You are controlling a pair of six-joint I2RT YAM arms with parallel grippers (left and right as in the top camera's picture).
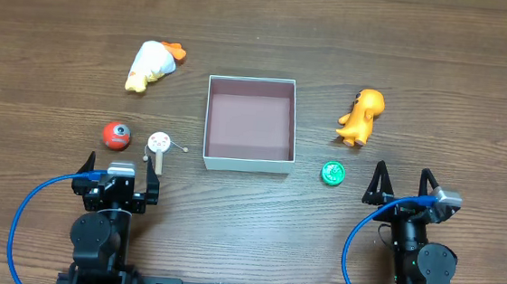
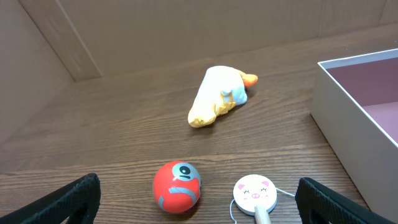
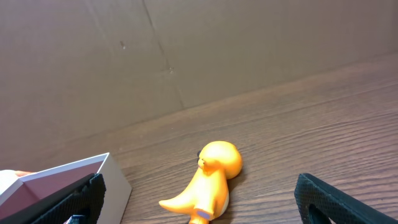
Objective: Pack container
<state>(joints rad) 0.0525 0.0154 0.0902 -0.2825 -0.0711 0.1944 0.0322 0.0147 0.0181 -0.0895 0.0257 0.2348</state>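
Jaws of both arms stand wide open, with nothing between the fingers. The left gripper (image 1: 121, 166) sits at the near left of the wooden table (image 1: 476, 78), and the right gripper (image 1: 403, 181) at the near right. Both point toward the far edge.

The container (image 1: 249, 119), a shallow square box with thin white walls and a pinkish-brown floor, lies at mid-table, farther out than either pair of fingertips. It lies to the right of the left jaws and to the left of the right jaws, and touches neither. Its floor is fully visible from overhead. In the left wrist view its white wall enters at the right edge, beyond the right-hand finger. In the right wrist view one corner shows at the left edge, just beyond the left-hand finger.

Left of the container:
- A white-and-yellow plush toy (image 1: 155, 64), probably a duck, lies on its side at the far left.
- A red ball (image 1: 118, 135) with a grey face rests just beyond the left jaws.
- A pig-faced white disc (image 1: 158, 141) on a short stick rests just to the right of the ball. Its stick ends near one left finger, but they do not touch.

Right of the container:
- An orange dinosaur figure (image 1: 361, 117) lies apart from the wall.
- A green round disc (image 1: 332, 173) lies near the container's near right corner, left of the right jaws.
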